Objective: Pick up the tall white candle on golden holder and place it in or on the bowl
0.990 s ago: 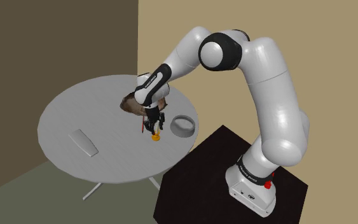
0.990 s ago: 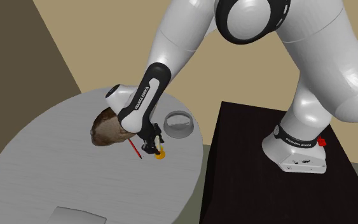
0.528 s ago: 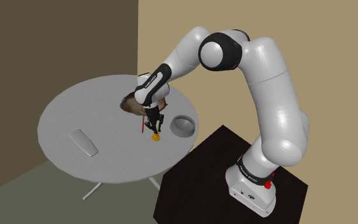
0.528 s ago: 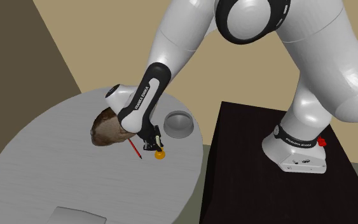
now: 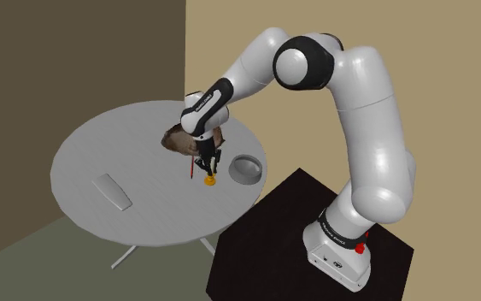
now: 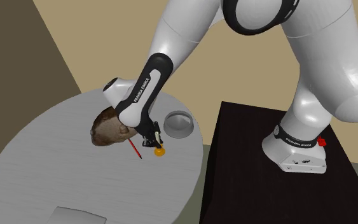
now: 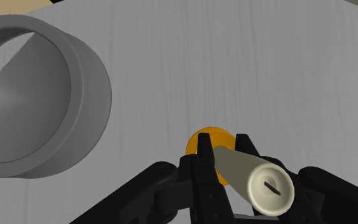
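Since a second ago: the arm's elbow has risen and the wrist has come up a little. The candle and holder sit a touch higher in the second exterior view. The bowl has not shifted.

The fingers [image 7: 203, 156] are closed narrow on the candle [image 7: 247, 172], one on each side of the white shaft just above the golden holder [image 7: 220, 137]. The wick end points back toward the camera on the hand.

In the shoulder view the fingers [image 5: 206, 163] point down, with the holder [image 5: 208, 181] under them, low over the surface [image 5: 102, 145]. Cannot tell whether the base is clear of it.

In the second exterior view the fingers [image 6: 152, 138] carry the holder [image 6: 160, 151] just beside the grey bowl [image 6: 178, 123], apart from it. The bowl [image 5: 247, 168] stands upright near the surface's edge on the stand side, and its wall [image 7: 91, 102] is close to the held candle.

- Red stick [image 6: 134, 148]: lies just beside the fingers, on the side away from the bowl.
- Brown lump [image 6: 107, 127]: behind the stick, partly under the wrist.
- Flat grey piece [image 5: 113, 191]: well apart, toward the shoulder view's left.
- Black stand [image 5: 290, 231]: beside the round surface, carrying the white arm [image 5: 366, 111].
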`<action>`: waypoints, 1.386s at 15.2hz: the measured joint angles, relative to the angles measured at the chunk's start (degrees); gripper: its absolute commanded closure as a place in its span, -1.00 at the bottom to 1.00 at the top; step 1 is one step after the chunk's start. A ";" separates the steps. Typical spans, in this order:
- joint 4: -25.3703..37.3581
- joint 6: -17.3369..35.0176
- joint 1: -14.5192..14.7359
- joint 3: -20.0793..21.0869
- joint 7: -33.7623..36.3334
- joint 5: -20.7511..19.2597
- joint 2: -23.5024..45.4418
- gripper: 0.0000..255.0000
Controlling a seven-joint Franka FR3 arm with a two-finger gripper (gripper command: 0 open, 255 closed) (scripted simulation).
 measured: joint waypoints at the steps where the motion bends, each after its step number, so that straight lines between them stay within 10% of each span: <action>1: -0.10 -0.40 0.11 0.05 0.15 0.03 -0.53 1.00; 21: -4.68 -7.77 -1.47 -1.00 -1.79 -0.72 -12.43 1.00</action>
